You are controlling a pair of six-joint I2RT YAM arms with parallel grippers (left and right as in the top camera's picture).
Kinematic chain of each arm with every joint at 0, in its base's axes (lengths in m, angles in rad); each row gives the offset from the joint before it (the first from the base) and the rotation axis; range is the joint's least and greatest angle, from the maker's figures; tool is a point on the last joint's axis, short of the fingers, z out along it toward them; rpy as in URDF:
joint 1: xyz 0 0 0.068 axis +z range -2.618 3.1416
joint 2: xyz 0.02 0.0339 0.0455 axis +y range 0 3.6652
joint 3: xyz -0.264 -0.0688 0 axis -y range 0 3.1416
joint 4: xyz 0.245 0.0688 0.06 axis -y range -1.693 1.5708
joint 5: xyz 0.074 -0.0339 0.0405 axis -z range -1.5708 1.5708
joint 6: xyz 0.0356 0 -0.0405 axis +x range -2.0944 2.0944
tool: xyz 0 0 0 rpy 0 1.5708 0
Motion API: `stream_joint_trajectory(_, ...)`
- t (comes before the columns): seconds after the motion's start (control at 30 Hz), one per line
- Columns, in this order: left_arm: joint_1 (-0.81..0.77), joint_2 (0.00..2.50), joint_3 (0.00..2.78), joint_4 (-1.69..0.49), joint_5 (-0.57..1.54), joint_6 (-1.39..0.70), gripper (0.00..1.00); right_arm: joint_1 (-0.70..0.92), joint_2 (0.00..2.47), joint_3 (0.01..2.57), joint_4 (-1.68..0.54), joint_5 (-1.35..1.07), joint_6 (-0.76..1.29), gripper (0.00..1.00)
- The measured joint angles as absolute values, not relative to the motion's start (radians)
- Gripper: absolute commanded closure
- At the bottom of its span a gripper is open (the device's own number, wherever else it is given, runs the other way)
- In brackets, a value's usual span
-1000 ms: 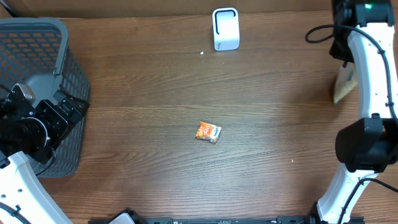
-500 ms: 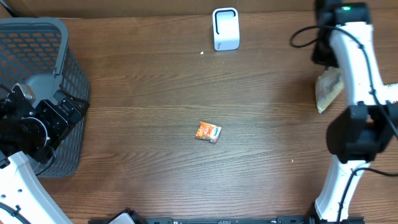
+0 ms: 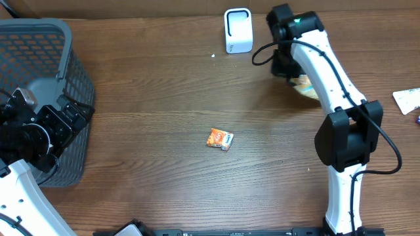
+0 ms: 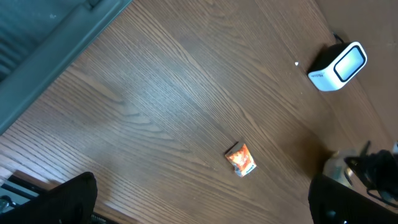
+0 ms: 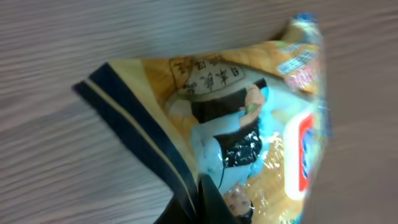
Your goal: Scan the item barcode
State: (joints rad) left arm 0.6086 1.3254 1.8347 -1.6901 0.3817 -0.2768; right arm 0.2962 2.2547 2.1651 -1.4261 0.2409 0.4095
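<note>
Right pincer (image 5: 200, 200) pinching bag (image 5: 249, 118) edge, held near scanner (image 3: 238, 30), likely for scanning; left pincer (image 3: 69, 121) spread, idle beside basket (image 3: 39, 26).

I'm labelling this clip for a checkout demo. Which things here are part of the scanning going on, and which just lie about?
In use:
- snack bag, held in the shut right gripper
- white scanner

Lying about:
- orange packet in the middle
- grey basket on the left
- white packet at the right edge
</note>
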Motion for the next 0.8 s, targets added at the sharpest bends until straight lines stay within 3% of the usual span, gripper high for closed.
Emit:
stream_joint_trajectory(0.3,0.609,1.325,1.835,-1.691,0.382,-0.277,0.0,0.363,2.255,2.164,-1.226,-0.122,0.437,0.96)
stream_joint_trajectory(0.4,0.609,1.325,1.835,-1.691,0.382,-0.277,0.0,0.396,2.255,2.164,-1.221,-0.163,0.456,0.85)
stream_joint_trajectory(0.53,0.609,1.325,1.835,-1.691,0.382,-0.277,0.0,0.431,2.255,2.164,-1.243,-0.19,0.466,0.84)
stream_joint_trajectory(0.6,0.609,1.325,1.835,-1.691,0.382,-0.277,0.0,0.448,2.256,2.164,-1.267,-0.198,0.472,0.67)
stream_joint_trajectory(0.67,0.609,1.325,1.835,-1.691,0.382,-0.277,0.0,0.461,2.259,2.164,-1.286,-0.205,0.476,0.44)
stream_joint_trajectory(0.7,0.609,1.325,1.835,-1.691,0.382,-0.277,0.0,0.467,2.261,2.164,-1.29,-0.207,0.472,0.27)
stream_joint_trajectory(0.73,0.609,1.325,1.835,-1.691,0.382,-0.277,0.0,0.473,2.263,2.164,-1.292,-0.206,0.475,0.19)
stream_joint_trajectory(0.8,0.609,1.325,1.835,-1.691,0.382,-0.277,0.0,0.48,2.267,2.164,-1.293,-0.205,0.469,0.12)
